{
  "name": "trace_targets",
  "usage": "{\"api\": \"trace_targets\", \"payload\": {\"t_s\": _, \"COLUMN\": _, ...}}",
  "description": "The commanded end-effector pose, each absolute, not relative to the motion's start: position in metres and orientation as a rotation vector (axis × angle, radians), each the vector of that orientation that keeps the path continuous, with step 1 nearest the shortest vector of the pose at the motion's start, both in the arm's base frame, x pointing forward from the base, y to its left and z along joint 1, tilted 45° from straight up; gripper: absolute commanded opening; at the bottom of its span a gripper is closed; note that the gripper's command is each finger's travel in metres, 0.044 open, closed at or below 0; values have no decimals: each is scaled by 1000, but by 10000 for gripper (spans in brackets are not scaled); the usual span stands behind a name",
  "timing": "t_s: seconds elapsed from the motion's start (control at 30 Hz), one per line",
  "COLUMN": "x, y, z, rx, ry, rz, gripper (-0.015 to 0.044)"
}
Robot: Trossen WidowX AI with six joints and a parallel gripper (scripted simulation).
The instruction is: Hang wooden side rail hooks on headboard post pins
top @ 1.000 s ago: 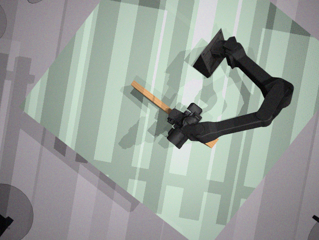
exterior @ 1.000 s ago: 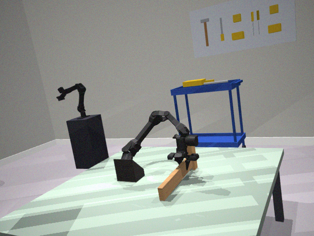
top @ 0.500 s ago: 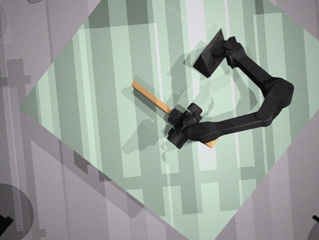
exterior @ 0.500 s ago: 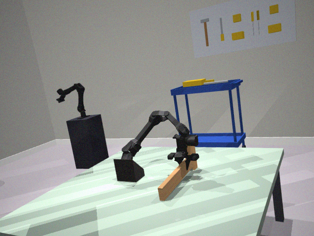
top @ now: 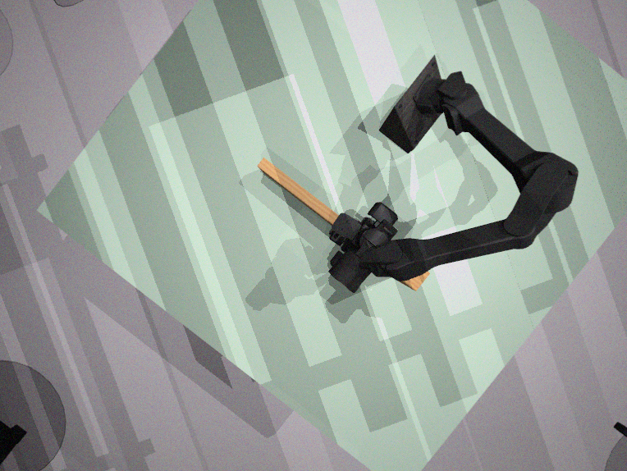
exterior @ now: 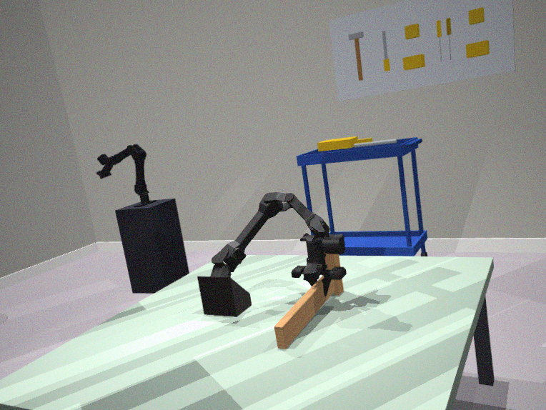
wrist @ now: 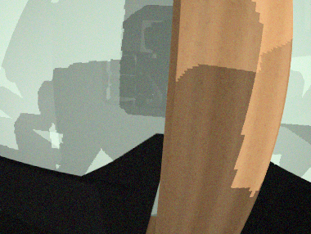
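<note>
The wooden side rail [top: 296, 191] [exterior: 299, 313] [wrist: 213, 102] stands on its narrow edge, running from its far end at the upper left of the top view to beneath my gripper. My gripper [exterior: 319, 284] [wrist: 191, 144] is shut on the rail, one finger on each side, towards its post end. The far end looks low, at or near the table; exact contact is unclear. The headboard post [top: 416, 281] [exterior: 332, 266] stands upright behind the gripper in the exterior view. The steel hooks, slot and pins are hidden, so I cannot tell whether the hooks sit on the pins.
The pale green table [top: 203, 304] [exterior: 145, 352] carries the arm's dark base block [top: 413, 119] [exterior: 219, 296]. The arm bends over from the base to the rail. A blue cart [exterior: 361, 151] and another arm on a dark pedestal [exterior: 152, 246] stand beyond the table.
</note>
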State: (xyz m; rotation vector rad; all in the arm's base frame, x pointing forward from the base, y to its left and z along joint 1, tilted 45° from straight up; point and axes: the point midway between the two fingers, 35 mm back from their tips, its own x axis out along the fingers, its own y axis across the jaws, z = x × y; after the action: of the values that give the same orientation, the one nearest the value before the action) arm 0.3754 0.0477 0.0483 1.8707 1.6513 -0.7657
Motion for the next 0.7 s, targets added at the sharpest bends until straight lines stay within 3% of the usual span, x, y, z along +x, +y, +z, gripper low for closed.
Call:
{"api": "trace_targets", "payload": {"t_s": 0.0, "x": 377, "y": 47, "z": 51, "rx": 1875, "ry": 1643, "rz": -753, "gripper": 0}}
{"api": "trace_targets", "payload": {"t_s": 0.67, "x": 377, "y": 50, "z": 48, "rx": 1875, "ry": 1643, "rz": -753, "gripper": 0}}
